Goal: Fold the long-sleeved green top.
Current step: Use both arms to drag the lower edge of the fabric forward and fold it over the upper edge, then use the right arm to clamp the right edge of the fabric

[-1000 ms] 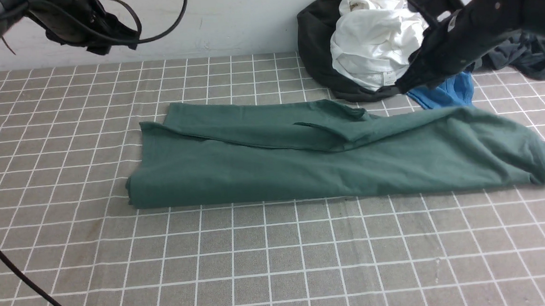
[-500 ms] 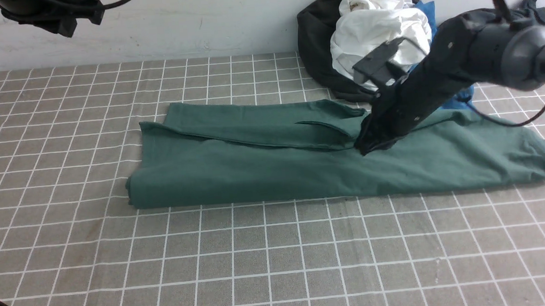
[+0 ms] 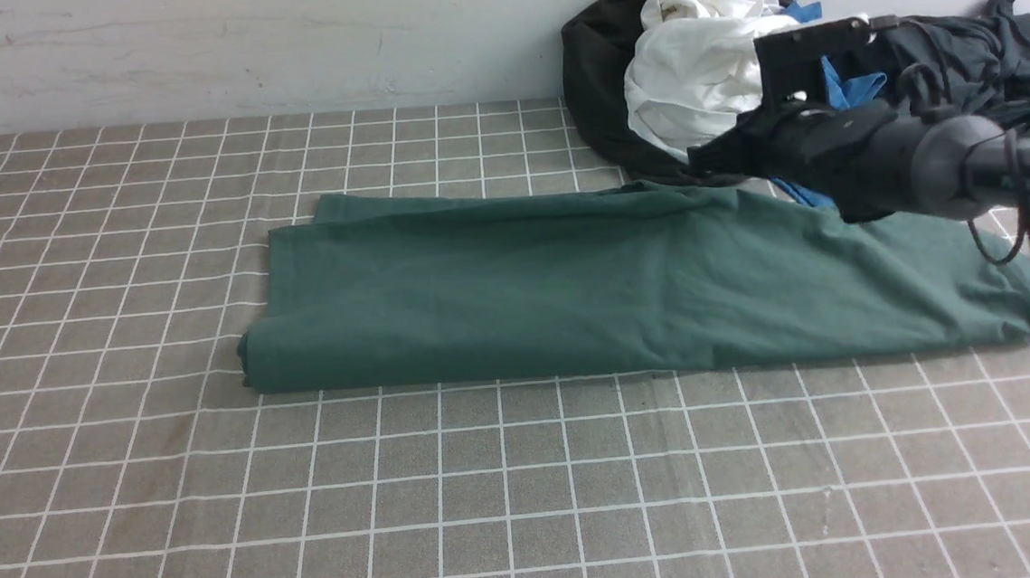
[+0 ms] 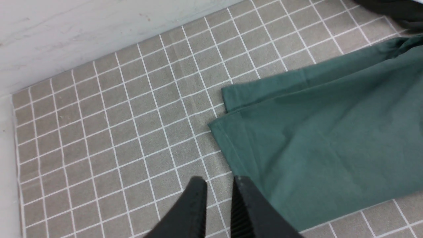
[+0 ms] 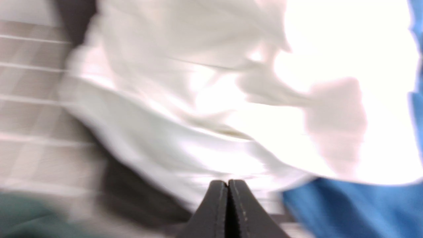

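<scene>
Green top (image 3: 623, 281): a long folded band lying flat across the middle of the worktop (image 3: 494, 508), far edge rumpled.
Snag risk: right fingers (image 5: 216, 201), pressed together and empty, hover at the laundry pile (image 3: 709, 85) and could catch it.
Skew risk: lifting one end alone would slide the layers.
Left fingers (image 4: 195, 201): narrowly parted, empty, raised high above the table.

A pale, off-white wall (image 3: 280, 42) runs behind the table (image 3: 62, 166), its paint faintly scuffed and streaked. The table is covered by a grey-brown cloth (image 3: 494, 508) printed with a grid of thin white lines. The cloth shows soft creases and a faint brownish mark near its left side. The light is even and soft, with only shallow shadows. At the far right, against the wall, lies a heap of clothes (image 3: 700, 86): black, white, blue and dark grey.
</scene>
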